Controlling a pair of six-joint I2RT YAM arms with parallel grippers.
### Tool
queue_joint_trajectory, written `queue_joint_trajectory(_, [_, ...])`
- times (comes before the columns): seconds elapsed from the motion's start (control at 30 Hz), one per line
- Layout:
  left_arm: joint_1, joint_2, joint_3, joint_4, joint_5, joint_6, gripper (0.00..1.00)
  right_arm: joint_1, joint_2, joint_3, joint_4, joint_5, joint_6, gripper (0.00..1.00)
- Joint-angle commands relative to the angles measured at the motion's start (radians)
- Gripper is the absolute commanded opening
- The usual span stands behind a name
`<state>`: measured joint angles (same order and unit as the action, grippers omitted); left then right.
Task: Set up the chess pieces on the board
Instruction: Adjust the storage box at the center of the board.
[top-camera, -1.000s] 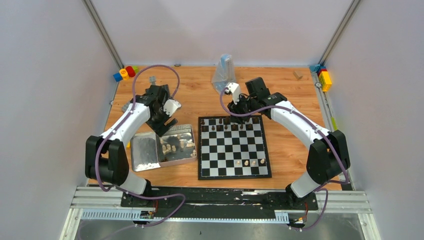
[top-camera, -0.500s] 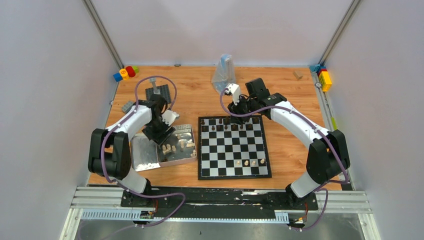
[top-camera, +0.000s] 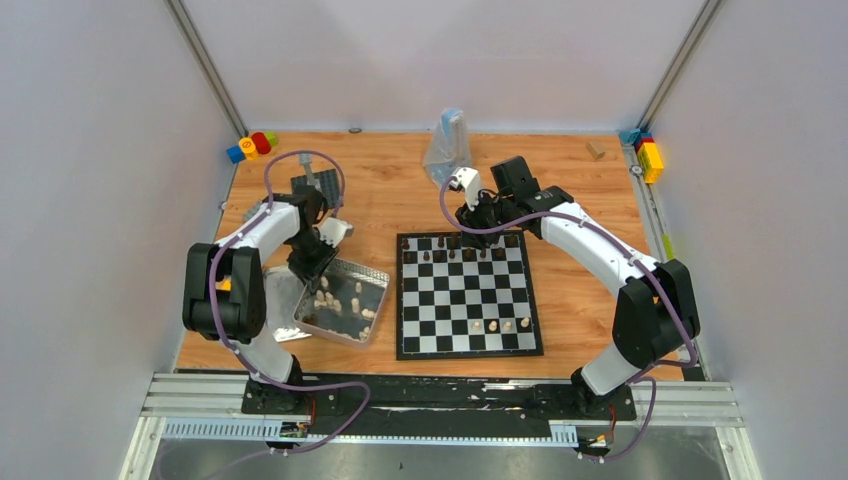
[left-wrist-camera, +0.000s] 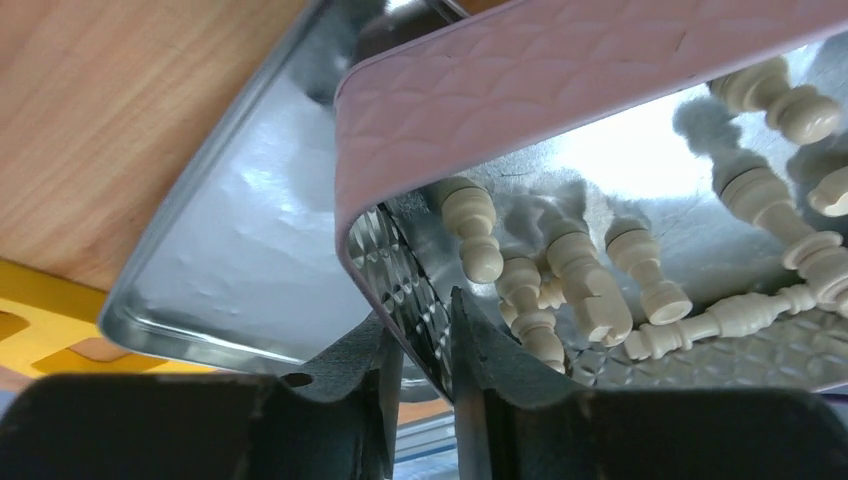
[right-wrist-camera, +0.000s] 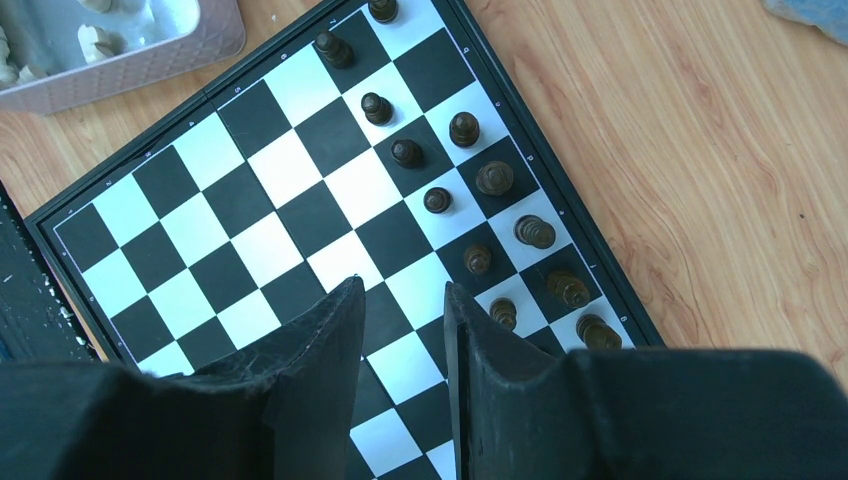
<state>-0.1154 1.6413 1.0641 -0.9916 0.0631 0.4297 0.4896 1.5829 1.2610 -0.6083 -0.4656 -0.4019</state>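
Note:
The board (top-camera: 465, 300) lies mid-table. Dark chess pieces (top-camera: 455, 250) fill part of its two far rows, and four cream ones (top-camera: 500, 325) stand near its front edge. More cream pieces (top-camera: 338, 303) lie loose in the pink-walled tin (top-camera: 372, 270) to the board's left. My left gripper (top-camera: 305, 262) is shut on the tin's far-left corner. In the left wrist view the jaws (left-wrist-camera: 420, 310) pinch the tin wall (left-wrist-camera: 560, 70), with cream pieces (left-wrist-camera: 580, 290) just inside it. My right gripper (top-camera: 482, 218) hangs over the board's far rows, open and empty (right-wrist-camera: 402, 290), beside the dark pieces (right-wrist-camera: 495, 178).
The tin's silver lid (top-camera: 278, 300) lies partly under the tin on its left. A dark studded plate (top-camera: 310, 185) and a clear plastic bag (top-camera: 447, 143) sit behind. Toy bricks lie in the far-left corner (top-camera: 250, 145) and along the right edge (top-camera: 648, 155).
My left arm dropped to the tin's far-left corner and its jaws closed on the wall. The tin turned askew and slid further onto the lid. The right arm stayed still.

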Motion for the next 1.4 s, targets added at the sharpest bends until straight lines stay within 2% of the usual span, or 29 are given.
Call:
queue_joint_trajectory(0.0, [0.032, 0.017, 0.089, -0.035, 0.020, 0.039, 0.27, -0.004, 0.003, -0.001, 0.030, -0.018, -0.004, 0.36])
queue_joint_trajectory(0.13, [0.034, 0.044, 0.158, -0.070, 0.024, 0.084, 0.16, -0.003, 0.003, 0.000, 0.030, -0.016, -0.005, 0.36])
queue_joint_trajectory(0.23, [0.034, 0.066, 0.229, -0.107, 0.025, 0.141, 0.02, -0.003, 0.003, 0.000, 0.030, -0.017, -0.006, 0.36])
queue_joint_trajectory(0.3, [0.034, 0.081, 0.272, -0.130, 0.029, 0.193, 0.00, -0.003, 0.004, 0.000, 0.030, -0.016, -0.006, 0.36])
queue_joint_trajectory(0.47, [0.028, 0.145, 0.397, -0.225, 0.046, 0.320, 0.00, -0.003, 0.006, 0.000, 0.029, -0.013, -0.008, 0.36])
queue_joint_trajectory(0.6, [-0.004, 0.186, 0.464, -0.242, 0.010, 0.403, 0.00, -0.003, 0.008, -0.002, 0.030, -0.007, -0.010, 0.36])
queue_joint_trajectory(0.83, [-0.106, 0.193, 0.407, -0.179, -0.058, 0.549, 0.00, -0.005, 0.015, -0.003, 0.030, -0.004, -0.013, 0.36])
queue_joint_trajectory(0.93, [-0.154, 0.199, 0.384, -0.145, -0.108, 0.590, 0.03, -0.005, 0.021, -0.003, 0.030, -0.003, -0.014, 0.36])
queue_joint_trajectory(1.13, [-0.225, 0.220, 0.352, -0.100, -0.175, 0.629, 0.09, -0.005, 0.024, -0.003, 0.028, -0.003, -0.014, 0.36])
queue_joint_trajectory(1.37, [-0.255, 0.247, 0.364, -0.090, -0.171, 0.620, 0.15, -0.005, 0.025, -0.003, 0.027, -0.002, -0.014, 0.36])
